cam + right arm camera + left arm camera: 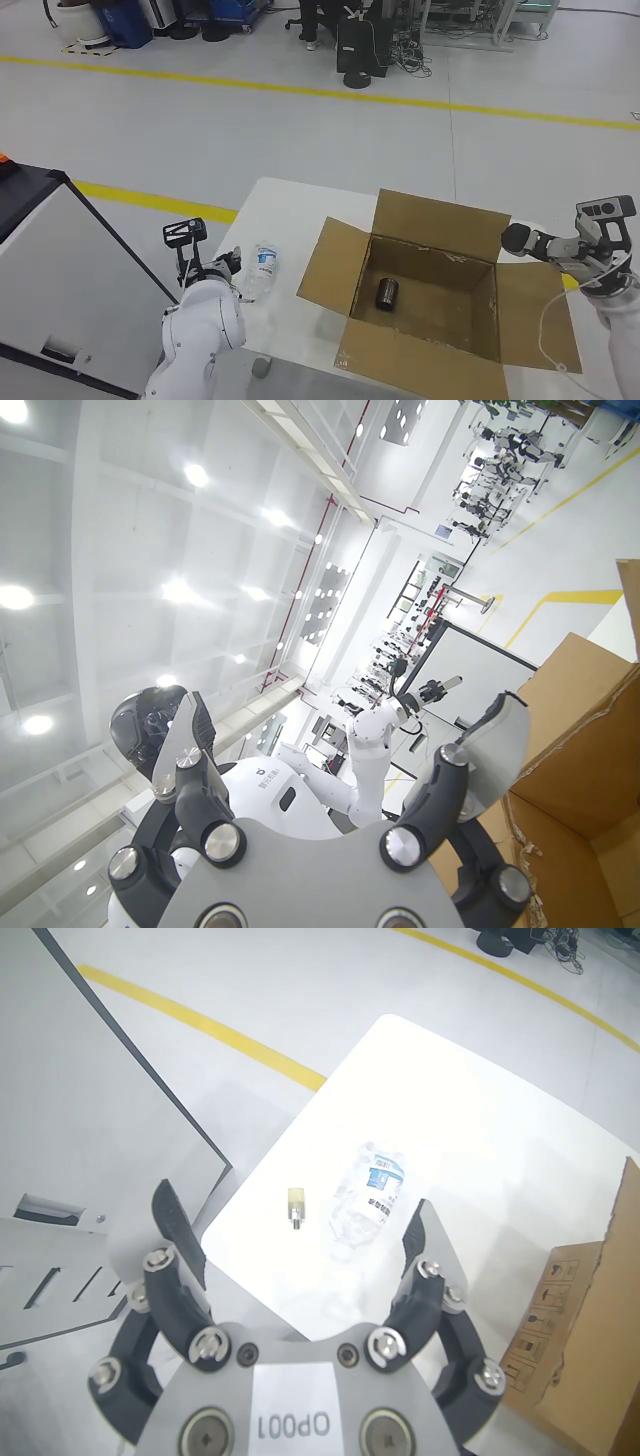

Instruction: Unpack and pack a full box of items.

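Observation:
An open cardboard box (430,225) stands on the white table (285,215), and a dark can (387,293) lies on its floor. A clear plastic bottle (264,268) (367,1200) lies on its side left of the box. Beside it lies a small cream cylinder with a metal stud (296,1207). My left gripper (292,1202) (228,264) hangs open and empty above the table's left edge, near the bottle. My right gripper (350,702) (515,240) is open and empty beside the box's right flap (575,725), pointing away from the box's inside.
A grey cabinet with a dark edge (60,260) stands close to the table's left side. The box's flaps (330,265) spread outward over the table. Bare tabletop lies behind the bottle. Yellow floor lines (150,200) run past the table.

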Controlling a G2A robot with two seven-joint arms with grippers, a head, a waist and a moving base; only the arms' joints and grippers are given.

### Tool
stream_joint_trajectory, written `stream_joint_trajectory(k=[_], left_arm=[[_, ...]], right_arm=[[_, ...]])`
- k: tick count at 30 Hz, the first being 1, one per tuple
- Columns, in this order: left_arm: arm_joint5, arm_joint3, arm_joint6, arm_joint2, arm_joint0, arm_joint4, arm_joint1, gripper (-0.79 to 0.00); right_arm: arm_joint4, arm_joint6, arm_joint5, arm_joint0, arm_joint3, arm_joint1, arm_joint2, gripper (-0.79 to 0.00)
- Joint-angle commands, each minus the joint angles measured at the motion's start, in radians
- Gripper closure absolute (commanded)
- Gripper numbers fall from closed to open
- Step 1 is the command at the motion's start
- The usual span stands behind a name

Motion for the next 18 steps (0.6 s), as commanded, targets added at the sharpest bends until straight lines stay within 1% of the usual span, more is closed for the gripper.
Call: stream_joint_trajectory(k=[1, 2, 4, 6, 10, 13, 18], left_arm=[[-0.011, 0.018, 0.019, 0.0, -0.006, -0.1, -0.005, -0.785], [-0.02, 0.042, 0.035, -0.003, -0.014, -0.105, -0.006, -0.785], [-0.08, 0.089, 0.073, 0.009, -0.028, -0.1, -0.006, -0.785], [-0.09, 0.139, 0.102, 0.01, -0.042, -0.117, -0.009, -0.785], [-0.102, 0.274, 0.157, 0.001, -0.093, -0.118, -0.013, -0.785], [-0.106, 0.352, 0.168, -0.004, -0.126, -0.125, -0.017, -0.785], [-0.097, 0.43, 0.131, -0.02, -0.154, -0.119, -0.021, -0.785]], right_arm=[[0.0, 0.0, 0.0, 0.0, 0.0, 0.0, 0.0, -0.785], [0.0, 0.0, 0.0, 0.0, 0.0, 0.0, 0.0, -0.785], [0.0, 0.0, 0.0, 0.0, 0.0, 0.0, 0.0, -0.785], [0.0, 0.0, 0.0, 0.0, 0.0, 0.0, 0.0, -0.785], [0.0, 0.0, 0.0, 0.0, 0.0, 0.0, 0.0, -0.785], [0.0, 0.0, 0.0, 0.0, 0.0, 0.0, 0.0, -0.785], [0.0, 0.0, 0.0, 0.0, 0.0, 0.0, 0.0, -0.785]])
